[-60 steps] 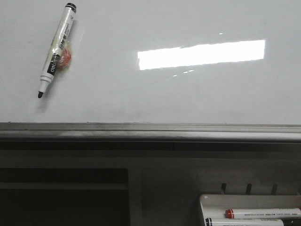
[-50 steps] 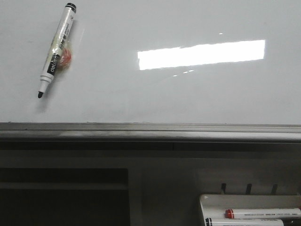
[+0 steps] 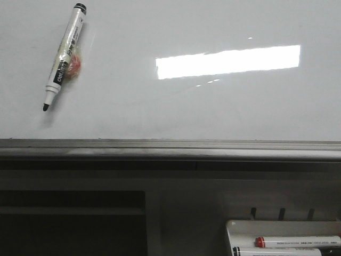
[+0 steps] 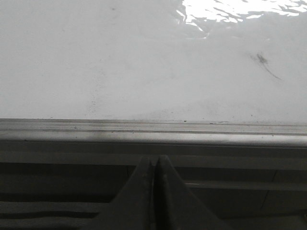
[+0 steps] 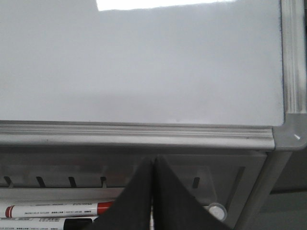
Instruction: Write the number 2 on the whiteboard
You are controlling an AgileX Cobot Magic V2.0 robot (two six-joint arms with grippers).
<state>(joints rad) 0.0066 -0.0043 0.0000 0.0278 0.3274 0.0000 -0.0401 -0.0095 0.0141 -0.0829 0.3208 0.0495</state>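
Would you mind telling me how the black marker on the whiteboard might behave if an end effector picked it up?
The black marker looks stiff and probably light. Its round barrel could roll or slip on the glossy whiteboard. Its uncapped tip may smear.

The whiteboard (image 3: 213, 112) serves as the counter here, glossy white with a bright rectangular reflection toward one o'clock and a grey metal rail along its near edge. An uncapped black-tipped marker (image 3: 64, 56) lies on it at about ten o'clock, slanted, tip pointing toward seven o'clock, with a small red object (image 3: 76, 63) touching its barrel. No drawn line shows on the surface.
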